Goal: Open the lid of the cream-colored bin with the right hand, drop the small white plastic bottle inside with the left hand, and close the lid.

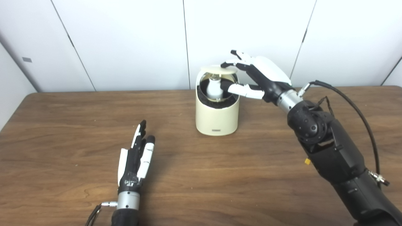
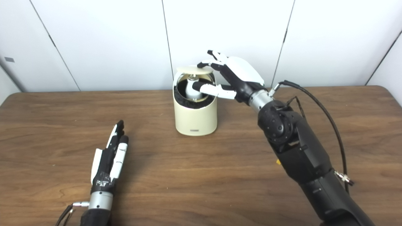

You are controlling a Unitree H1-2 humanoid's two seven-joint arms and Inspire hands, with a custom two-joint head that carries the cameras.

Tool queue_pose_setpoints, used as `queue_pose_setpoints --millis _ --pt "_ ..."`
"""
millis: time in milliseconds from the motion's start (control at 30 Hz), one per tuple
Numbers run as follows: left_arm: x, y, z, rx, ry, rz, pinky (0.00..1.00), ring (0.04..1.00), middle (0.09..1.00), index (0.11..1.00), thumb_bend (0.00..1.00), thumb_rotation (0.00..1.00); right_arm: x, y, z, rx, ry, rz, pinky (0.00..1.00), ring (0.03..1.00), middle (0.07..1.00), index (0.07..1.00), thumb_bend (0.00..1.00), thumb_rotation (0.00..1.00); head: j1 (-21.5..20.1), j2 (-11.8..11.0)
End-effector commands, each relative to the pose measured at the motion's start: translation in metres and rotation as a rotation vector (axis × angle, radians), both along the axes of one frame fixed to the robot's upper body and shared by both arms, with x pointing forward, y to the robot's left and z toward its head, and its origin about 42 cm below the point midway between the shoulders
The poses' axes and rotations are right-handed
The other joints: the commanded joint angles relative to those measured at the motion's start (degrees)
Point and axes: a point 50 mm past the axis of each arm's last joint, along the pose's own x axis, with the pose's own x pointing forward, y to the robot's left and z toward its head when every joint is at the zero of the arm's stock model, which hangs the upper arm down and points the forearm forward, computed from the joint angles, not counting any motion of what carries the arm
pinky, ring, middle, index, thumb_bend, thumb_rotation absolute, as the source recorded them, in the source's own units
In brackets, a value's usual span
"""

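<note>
Bin [image 1: 216,116] standing at the far middle of the table [image 1: 201,175], lid [image 1: 219,70] tilted up above the mouth. Bottle [image 1: 214,88] already inside, upright, long axis vertical, in the dark opening. Right hand [image 1: 256,75] at the bin's right side, fingers [image 1: 230,64] touching the lid's right edge, thumb reaching across the mouth just beside the bottle; holding the lid up, apparently. Left hand [image 1: 135,160] held above the table, near left, well apart, fingers straight, empty. Closing likely next: lid directly under the right fingers, thumb needing to clear first.
</note>
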Motion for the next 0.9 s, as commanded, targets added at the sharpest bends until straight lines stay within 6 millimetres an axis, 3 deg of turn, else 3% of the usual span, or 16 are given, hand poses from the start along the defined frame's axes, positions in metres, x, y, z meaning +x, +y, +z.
queue_pose_setpoints --millis 0,233,867 --pt "-0.009 -0.005 -0.021 -0.008 0.054 0.001 0.95 0.980 0.988 0.993 0.60 0.94 -0.002 0.000 0.012 -0.013 -0.060 0.019 1.00 1.000 0.991 0.803 0.63 1.00 -0.04 0.07" --pt "-0.008 -0.005 -0.022 -0.008 0.055 0.000 0.97 0.986 0.991 0.995 0.60 0.94 -0.012 0.004 0.000 -0.036 -0.043 0.033 1.00 1.000 0.995 0.800 0.63 1.00 0.12 0.11" --pt "-0.008 -0.006 -0.021 0.002 0.069 0.012 1.00 0.997 0.992 0.995 0.59 0.92 -0.040 0.005 -0.002 -0.091 -0.048 0.074 1.00 1.000 1.000 0.813 0.60 1.00 0.48 0.65"
